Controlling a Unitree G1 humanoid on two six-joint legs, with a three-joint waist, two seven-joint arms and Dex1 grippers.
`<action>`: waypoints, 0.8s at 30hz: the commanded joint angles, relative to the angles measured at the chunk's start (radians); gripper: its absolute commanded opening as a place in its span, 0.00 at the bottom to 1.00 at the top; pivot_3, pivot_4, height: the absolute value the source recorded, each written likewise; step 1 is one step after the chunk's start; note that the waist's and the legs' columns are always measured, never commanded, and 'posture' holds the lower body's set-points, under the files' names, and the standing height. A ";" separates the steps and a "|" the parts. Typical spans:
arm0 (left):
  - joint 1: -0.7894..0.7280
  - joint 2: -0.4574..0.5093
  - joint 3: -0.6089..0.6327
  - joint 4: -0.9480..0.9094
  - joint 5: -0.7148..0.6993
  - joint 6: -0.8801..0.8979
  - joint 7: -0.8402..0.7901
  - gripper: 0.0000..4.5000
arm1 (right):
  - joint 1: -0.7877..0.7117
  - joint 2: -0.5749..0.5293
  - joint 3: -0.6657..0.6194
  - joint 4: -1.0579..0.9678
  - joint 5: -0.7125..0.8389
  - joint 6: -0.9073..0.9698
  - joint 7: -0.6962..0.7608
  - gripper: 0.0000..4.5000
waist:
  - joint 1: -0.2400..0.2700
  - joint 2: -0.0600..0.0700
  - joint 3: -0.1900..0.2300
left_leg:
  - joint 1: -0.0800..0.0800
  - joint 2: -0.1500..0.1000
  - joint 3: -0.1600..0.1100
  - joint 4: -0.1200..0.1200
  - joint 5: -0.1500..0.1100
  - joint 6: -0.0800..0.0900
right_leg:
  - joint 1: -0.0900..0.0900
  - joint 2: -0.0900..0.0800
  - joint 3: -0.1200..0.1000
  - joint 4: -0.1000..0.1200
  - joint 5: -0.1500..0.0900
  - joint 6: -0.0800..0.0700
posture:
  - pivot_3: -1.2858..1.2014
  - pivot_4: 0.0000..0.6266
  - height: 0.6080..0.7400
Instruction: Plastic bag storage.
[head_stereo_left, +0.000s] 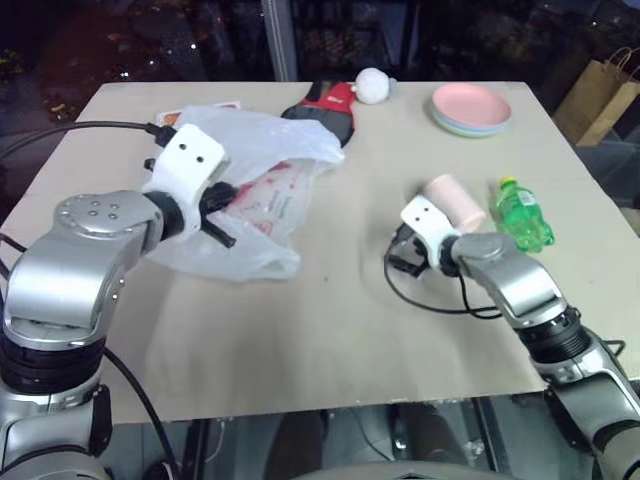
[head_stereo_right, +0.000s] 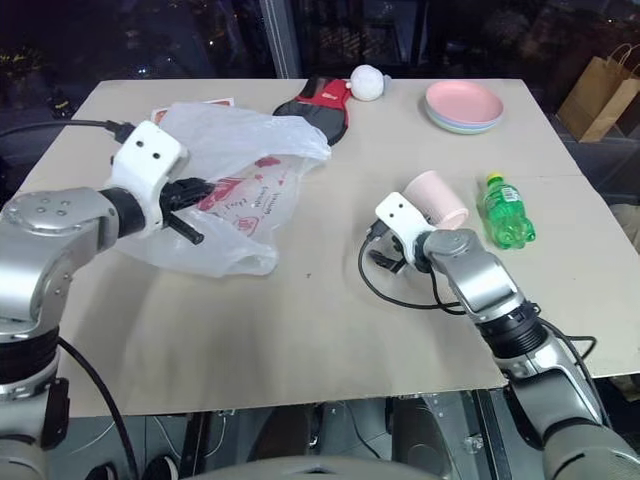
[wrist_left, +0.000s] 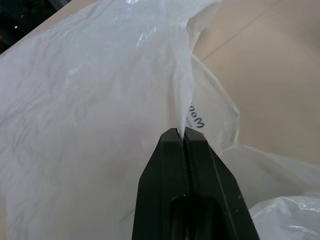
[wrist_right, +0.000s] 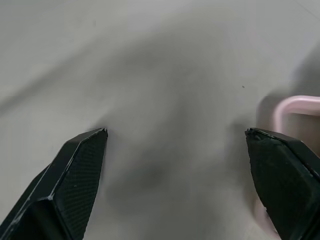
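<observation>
Plastic bag (head_stereo_left: 255, 190) fold sits pinched in closed left claw (wrist_left: 181, 134); right claw (wrist_right: 175, 135) gapes apart.

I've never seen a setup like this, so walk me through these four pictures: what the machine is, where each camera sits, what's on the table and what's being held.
This is a humanoid robot with two arms, each ending in a two-fingered black claw. Two pictures come from cameras in its head, looking down over the table. The other two come from cameras on each wrist, looking along that claw's fingers.

The left claw is shut on a fold of the plastic bag, a thin white crinkly one with red print. The right claw is open and holds nothing, just above the tabletop beside a pink cup lying on its side.

Also on the table: a green bottle, stacked plates, a white ball and a red and black item. A brown paper bag stands off the table.
</observation>
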 joint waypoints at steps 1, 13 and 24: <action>-0.010 0.025 0.048 -0.051 -0.008 0.007 0.006 0.01 | -0.027 0.012 0.000 -0.003 -0.048 0.000 -0.051 1.00 | -0.003 0.000 0.000 | 0.001 0.000 0.000 0.000 0.000 0.000 | 0.000 0.000 0.000 0.000 0.000 0.000 | 0.52 0.24 1.00; 0.002 0.003 0.043 -0.056 -0.020 -0.001 0.027 0.01 | 0.021 0.018 -0.044 -0.049 -0.077 0.085 -0.105 1.00 | -0.008 0.001 0.000 | 0.000 0.000 0.000 0.000 0.000 0.000 | -0.001 0.000 0.000 0.002 0.000 0.000 | 0.52 0.24 1.00; 0.005 0.013 0.050 -0.050 -0.023 -0.013 0.038 0.00 | 0.017 0.056 -0.109 0.176 -0.076 -0.039 -0.109 0.57 | -0.019 -0.004 -0.002 | 0.007 0.000 0.000 0.003 0.000 0.000 | 0.004 0.000 0.001 0.009 0.000 0.000 | 0.52 0.24 1.00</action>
